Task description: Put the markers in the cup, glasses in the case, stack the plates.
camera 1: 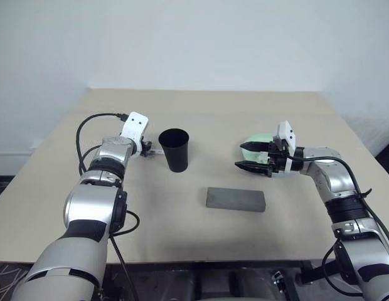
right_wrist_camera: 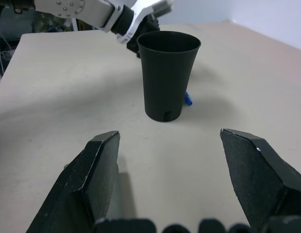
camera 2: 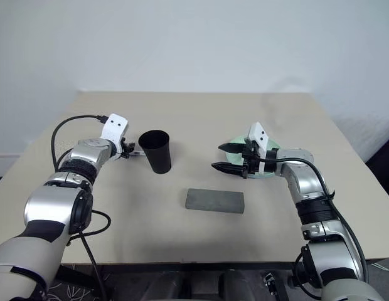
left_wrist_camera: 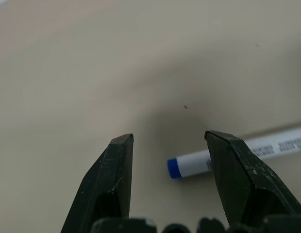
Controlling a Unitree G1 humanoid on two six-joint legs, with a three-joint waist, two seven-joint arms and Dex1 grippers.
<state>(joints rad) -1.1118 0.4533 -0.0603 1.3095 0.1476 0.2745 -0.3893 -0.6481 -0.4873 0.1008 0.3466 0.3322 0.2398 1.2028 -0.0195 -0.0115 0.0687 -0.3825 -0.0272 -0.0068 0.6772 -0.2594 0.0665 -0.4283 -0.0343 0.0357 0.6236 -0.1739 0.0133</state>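
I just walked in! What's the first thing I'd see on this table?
A tall black cup stands upright mid-table, with a flat grey case lying nearer the robot. The left hand, open, sits beside the cup over a blue-tipped marker; the right hand hangs open before a green plate.

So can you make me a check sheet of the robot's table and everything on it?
Surface: beige table, flat and dry.
Job's things: black cup upright; grey case lying shut in front of it; marker with a blue end lying beside the cup; mint green plate behind the right hand.
Clutter: nothing seen.
Hands: left hand open over the marker, holding nothing; right hand open, empty.
Cables: black cable looping off the left wrist.
Surroundings: plain white wall.
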